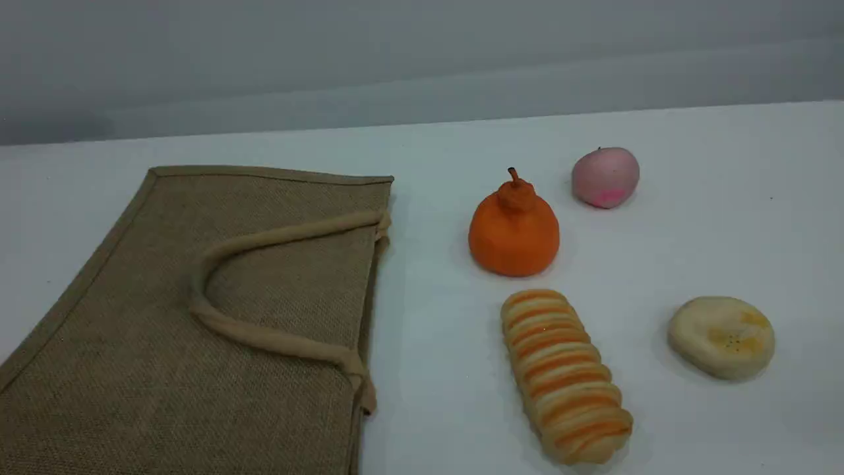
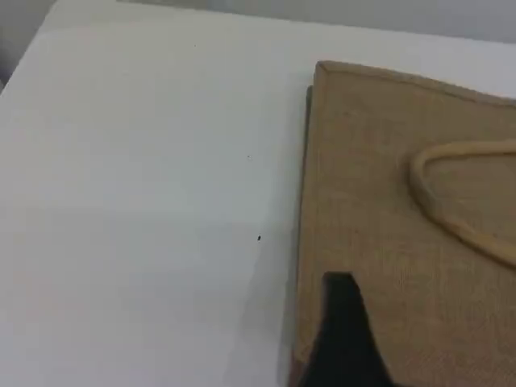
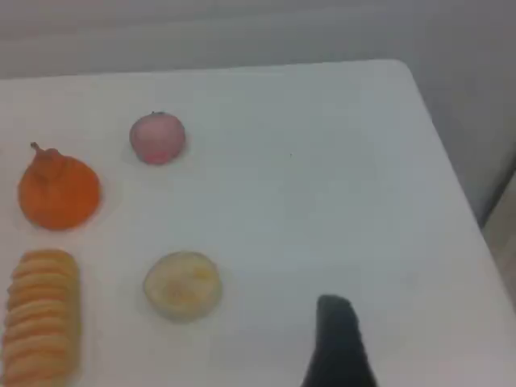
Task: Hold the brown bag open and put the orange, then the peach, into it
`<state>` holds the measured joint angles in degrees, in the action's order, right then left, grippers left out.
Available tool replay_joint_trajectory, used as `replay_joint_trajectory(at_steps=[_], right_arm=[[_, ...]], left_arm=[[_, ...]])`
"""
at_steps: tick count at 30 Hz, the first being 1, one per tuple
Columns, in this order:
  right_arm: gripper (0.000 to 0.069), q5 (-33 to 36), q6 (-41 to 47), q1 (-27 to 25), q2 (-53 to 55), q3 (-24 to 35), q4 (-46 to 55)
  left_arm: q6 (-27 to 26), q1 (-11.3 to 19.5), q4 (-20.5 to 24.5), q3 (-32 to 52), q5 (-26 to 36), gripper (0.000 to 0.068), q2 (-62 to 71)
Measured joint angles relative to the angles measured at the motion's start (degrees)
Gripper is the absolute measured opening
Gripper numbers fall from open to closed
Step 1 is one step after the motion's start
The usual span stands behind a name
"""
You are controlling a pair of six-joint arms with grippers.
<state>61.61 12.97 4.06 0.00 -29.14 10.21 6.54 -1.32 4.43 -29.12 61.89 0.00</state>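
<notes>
The brown bag [image 1: 165, 343] is found lying flat on the left part of the white table [image 1: 461, 152], its mouth closed and turned toward the fruits; one beige rope handle [image 1: 264, 336] is folded back in a loop over the upper face. The orange [image 1: 514, 231] is seen standing upright to the right of the bag, well apart from it, stem uppermost. The peach [image 1: 605, 177] is noted just beyond and to the right of the orange, near it but not touching, with its brighter pink blotch facing the scene camera. A striped orange-and-cream loaf [image 1: 566, 376] is laid in front of the orange, and a cream-yellow flat disc [image 1: 722, 336] is placed to the right of the loaf, apart from all other items. Neither arm is recorded in the scene view. In the left wrist view, one dark fingertip of the left gripper [image 2: 343, 322] is seen over the bag's bound edge; contact cannot be determined. In the right wrist view, one fingertip of the right gripper [image 3: 337, 339] is seen over bare table, to the right of the disc. Both pairs of jaws are taken as standing apart, and nothing is gripped by either.
</notes>
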Motion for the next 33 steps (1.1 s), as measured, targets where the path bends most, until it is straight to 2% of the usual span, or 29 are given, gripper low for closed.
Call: replay_joint_trajectory(at_steps=[6, 11, 20, 26, 29, 33], right_arm=[[0.0428, -0.72, -1.25, 0.00, 0.00, -0.46, 0.00], [0.0428, -7.51, -7.23, 0.00, 3.38, -3.19, -2.08], [0.0428, -25.68, -17.88, 0.00, 26.82, -5.11, -15.97], [0.0428, -39.23, -21.59, 0.00, 45.17, -5.22, -28.49], [0.0428, -43.11, -23.35, 0.00, 53.71, -6.93, -33.65], [0.0428, -42.33, -23.76, 0.00, 64.49, -11.12, -37.77]], left_arm=[[-2.24, 0.00, -0.36, -0.89, -1.31, 0.0449, 0.75], [-2.24, 0.00, -3.47, -4.57, -5.53, 0.0449, 7.80], [-2.82, 0.00, -6.90, -17.25, -16.19, 0.0449, 32.83], [-2.75, 0.00, -8.77, -19.46, -22.03, 0.0449, 51.17], [-2.44, 0.00, -10.80, -19.46, -24.76, 0.0449, 60.04], [-2.44, 0.00, -12.45, -19.93, -28.19, 0.0449, 71.28]])
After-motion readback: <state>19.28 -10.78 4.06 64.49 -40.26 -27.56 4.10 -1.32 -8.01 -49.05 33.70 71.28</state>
